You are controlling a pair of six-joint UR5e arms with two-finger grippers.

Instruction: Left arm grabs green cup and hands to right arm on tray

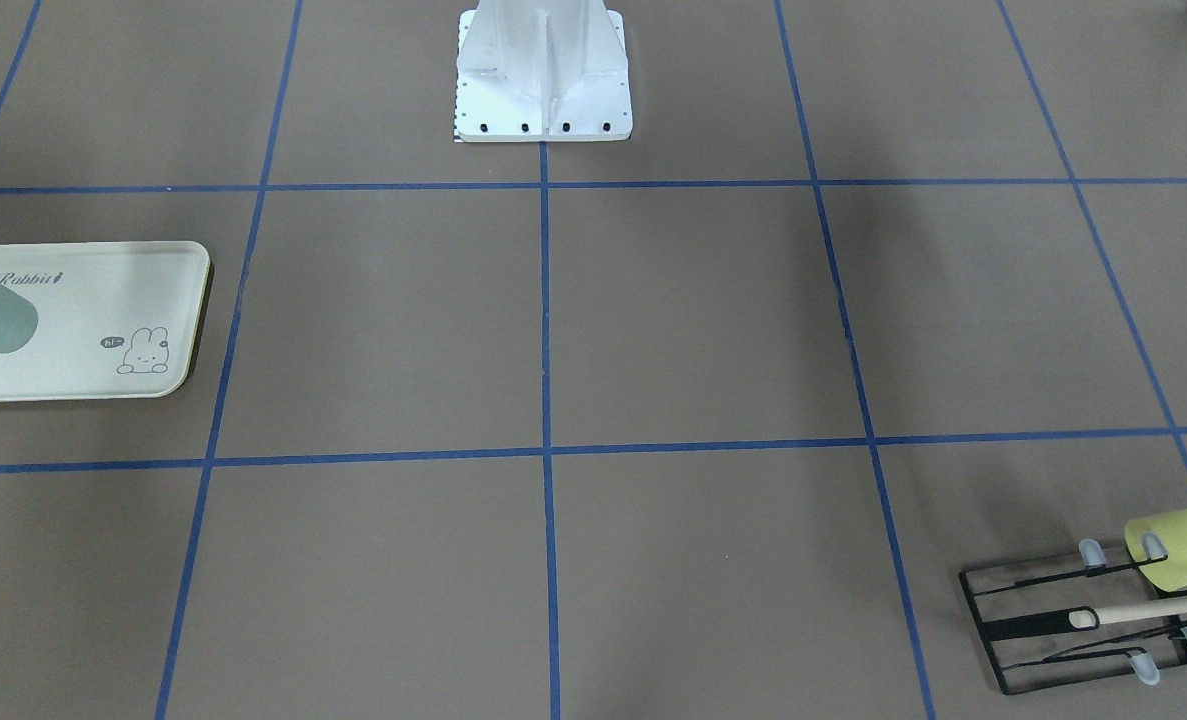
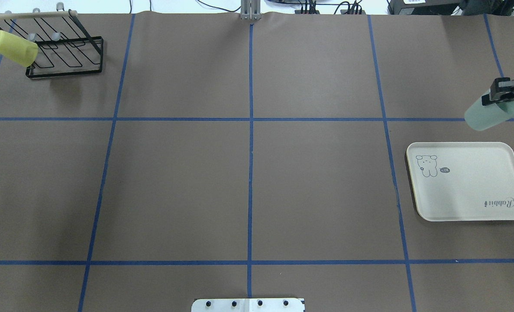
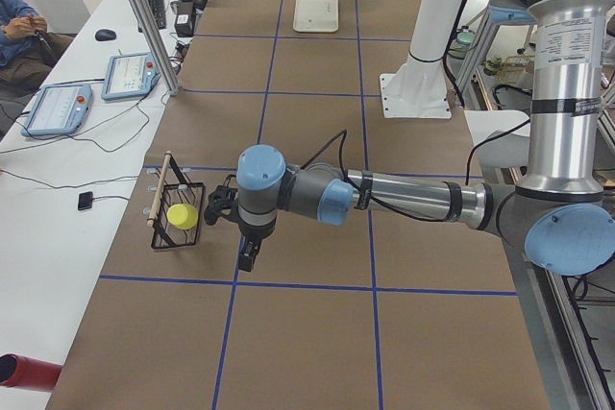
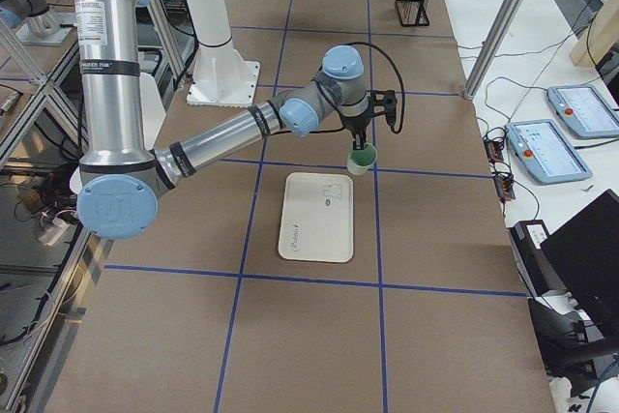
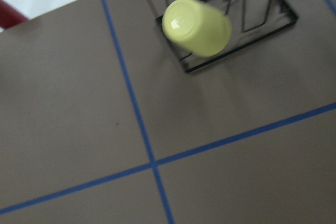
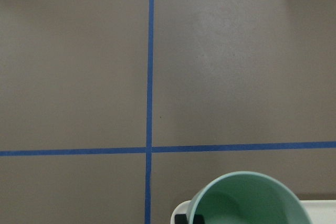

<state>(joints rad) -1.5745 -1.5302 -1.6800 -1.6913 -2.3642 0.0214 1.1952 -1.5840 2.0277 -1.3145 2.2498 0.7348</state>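
I see the right end effector (image 2: 505, 92) clamped on the rim of the smooth, tapered mint-green plastic cup (image 2: 489, 116), held tilted at the far edge of the cream round-cornered plastic tray (image 2: 469, 190). For the left end effector (image 3: 248, 254), I cannot tell the opening.

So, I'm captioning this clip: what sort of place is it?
Probably a robotics lab: left arm and right arm over a table gridded with blue tape, teach pendants on a side bench.

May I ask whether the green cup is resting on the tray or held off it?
Held off it: the right hand grips the green cup by the rim, clear of the tray.
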